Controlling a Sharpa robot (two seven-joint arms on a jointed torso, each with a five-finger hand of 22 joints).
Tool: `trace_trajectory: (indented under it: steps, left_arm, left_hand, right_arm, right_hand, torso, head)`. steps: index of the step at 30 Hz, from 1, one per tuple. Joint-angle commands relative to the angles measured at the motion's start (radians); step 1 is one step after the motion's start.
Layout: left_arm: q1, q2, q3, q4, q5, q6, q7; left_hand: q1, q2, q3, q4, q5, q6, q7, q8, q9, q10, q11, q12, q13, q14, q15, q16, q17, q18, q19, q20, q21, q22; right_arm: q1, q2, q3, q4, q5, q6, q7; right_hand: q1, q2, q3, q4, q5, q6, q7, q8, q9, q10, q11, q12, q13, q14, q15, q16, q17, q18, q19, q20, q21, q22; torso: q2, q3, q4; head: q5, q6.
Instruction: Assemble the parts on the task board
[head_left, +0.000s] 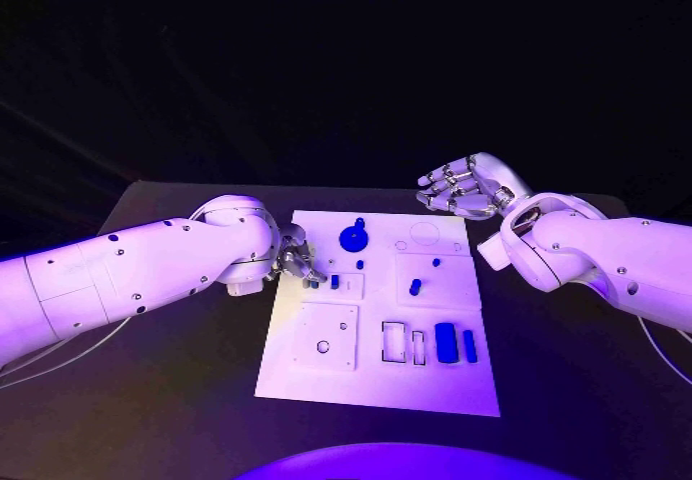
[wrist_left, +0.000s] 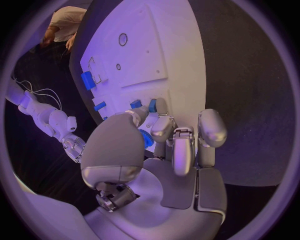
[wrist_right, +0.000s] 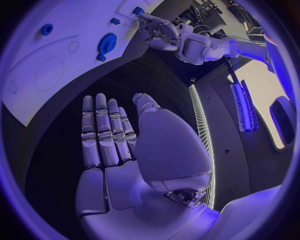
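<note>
The left hand (head_left: 296, 257) sits at the left edge of the task board (head_left: 378, 385), a bit below the middle of the head picture. Its fingertips (wrist_left: 152, 106) are pinching a small blue part (head_left: 313, 283) right at the board's edge. In the left wrist picture the fingers curl in around that blue piece.

The right hand (head_left: 466, 187) hangs in the upper right of the head picture, just past the board's top right corner. Its fingers (wrist_right: 103, 131) are partly bent and lie side by side, and it holds nothing.

The white board lies in the middle of the black table (head_left: 173, 400). Near its top sits a round blue gear (head_left: 353, 238). A small blue peg (head_left: 415, 287) stands to the right of the board's middle. Two long blue blocks (head_left: 456, 343) lie side by side lower down on the right, next to two empty slots (head_left: 402, 343).
</note>
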Motion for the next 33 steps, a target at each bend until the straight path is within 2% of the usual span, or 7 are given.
trace_trajectory:
  steps: [1,14,18,21,23,28,33]
  left_arm:
    - [-0.001,-0.004,0.002,0.007,-0.007,0.002,-0.003]
    - [0.001,-0.044,0.023,0.044,0.036,-0.101,0.004]
    - [0.003,-0.059,0.033,0.057,0.103,-0.195,0.017]
    - [0.005,-0.068,0.036,0.064,0.143,-0.253,0.031]
    - [0.005,-0.072,0.037,0.068,0.159,-0.283,0.054]
    - [0.005,-0.071,0.036,0.079,0.169,-0.357,0.189]
    - [0.001,-0.052,0.021,0.089,0.062,-0.446,0.369]
  left_hand:
    - [-0.011,0.000,-0.015,0.002,0.004,0.004,0.004,-0.004,-0.002,-0.002,0.008,0.006,0.001,0.099,-0.007,0.004,0.250,-0.009,0.007,-0.001,0.004,0.002]
    - [-0.124,0.041,-0.201,0.004,0.002,-0.011,0.009,-0.003,-0.011,-0.029,0.012,-0.028,-0.056,0.099,-0.005,0.003,0.249,-0.005,-0.004,0.001,-0.007,-0.018]
    - [-0.119,0.061,-0.244,0.004,0.002,-0.043,0.021,-0.013,-0.018,-0.081,0.023,-0.091,-0.143,0.095,0.002,-0.006,0.238,0.008,-0.044,0.005,-0.046,-0.088]
    - [-0.093,0.074,-0.276,0.003,0.002,-0.102,0.047,-0.034,-0.030,-0.204,0.046,-0.232,-0.325,0.083,0.021,-0.029,0.207,0.024,-0.102,0.018,-0.103,-0.182]
    - [-0.065,0.084,-0.289,0.002,0.003,-0.126,0.060,-0.039,-0.035,-0.253,0.058,-0.276,-0.383,0.072,0.033,-0.047,0.185,0.036,-0.141,0.028,-0.144,-0.245]
    - [0.135,0.090,-0.240,-0.042,0.004,-0.216,0.101,-0.063,-0.064,-0.368,0.096,-0.329,-0.421,-0.083,0.065,-0.311,-0.130,0.073,-0.291,0.049,-0.308,-0.467]
    - [0.350,0.030,-0.094,-0.101,0.003,-0.245,0.137,-0.103,-0.136,-0.468,0.127,-0.460,-0.530,-0.164,0.098,-0.431,-0.275,0.076,-0.307,0.074,-0.363,-0.499]
  right_arm:
    - [-0.001,0.000,0.000,0.002,-0.007,0.010,0.010]
    - [-0.002,-0.001,0.000,0.001,-0.007,0.011,0.011]
    - [-0.003,0.000,0.000,0.000,-0.006,0.010,0.011]
    - [-0.004,0.000,0.000,0.000,-0.006,0.010,0.011]
    - [-0.004,-0.001,0.000,0.000,-0.006,0.010,0.010]
    - [-0.004,-0.003,0.000,0.000,-0.006,0.010,0.010]
    - [-0.005,-0.003,0.000,0.000,-0.006,0.010,0.010]
  right_hand:
    - [-0.005,-0.003,0.007,0.001,0.006,-0.002,0.004,-0.003,0.000,-0.006,-0.002,0.003,-0.001,-0.002,0.003,-0.004,-0.002,0.012,0.004,0.006,-0.003,-0.001]
    - [-0.005,-0.003,0.007,0.001,0.006,-0.002,0.004,-0.003,0.000,-0.006,-0.002,0.003,-0.001,-0.002,0.003,-0.004,-0.002,0.012,0.004,0.006,-0.003,-0.001]
    - [-0.005,-0.003,0.007,0.001,0.006,-0.002,0.004,-0.003,0.000,-0.006,-0.002,0.003,-0.001,-0.002,0.003,-0.004,-0.002,0.012,0.004,0.006,-0.003,-0.001]
    - [-0.005,-0.003,0.007,0.001,0.006,-0.002,0.004,-0.003,0.000,-0.006,-0.002,0.003,-0.001,-0.002,0.003,-0.004,-0.002,0.012,0.004,0.006,-0.003,-0.001]
    - [-0.005,-0.003,0.007,0.001,0.006,-0.002,0.004,-0.003,0.000,-0.006,-0.002,0.003,-0.001,-0.002,0.003,-0.004,-0.002,0.012,0.004,0.006,-0.003,-0.001]
    - [-0.005,-0.003,0.007,0.001,0.006,-0.002,0.004,-0.003,0.000,-0.006,-0.002,0.003,-0.001,-0.002,0.003,-0.004,-0.002,0.012,0.004,0.006,-0.003,-0.001]
    - [-0.005,-0.003,0.007,0.001,0.006,-0.002,0.004,-0.003,0.000,-0.006,-0.002,0.003,-0.001,-0.002,0.003,-0.004,-0.002,0.012,0.004,0.006,-0.003,-0.001]
  torso:
    - [0.001,-0.0001,-0.0003]
    - [0.000,0.0000,0.0006]
    - [-0.001,0.0006,-0.0007]
    - [0.000,0.0005,-0.0005]
    - [0.000,0.0006,-0.0002]
    - [0.000,0.0001,0.0012]
    - [0.001,-0.0007,0.0010]
  head:
    - [0.000,0.000]
    - [-0.003,0.005]
    - [-0.002,0.008]
    - [-0.004,0.009]
    - [-0.006,0.011]
    - [-0.012,0.015]
    - [-0.017,0.018]
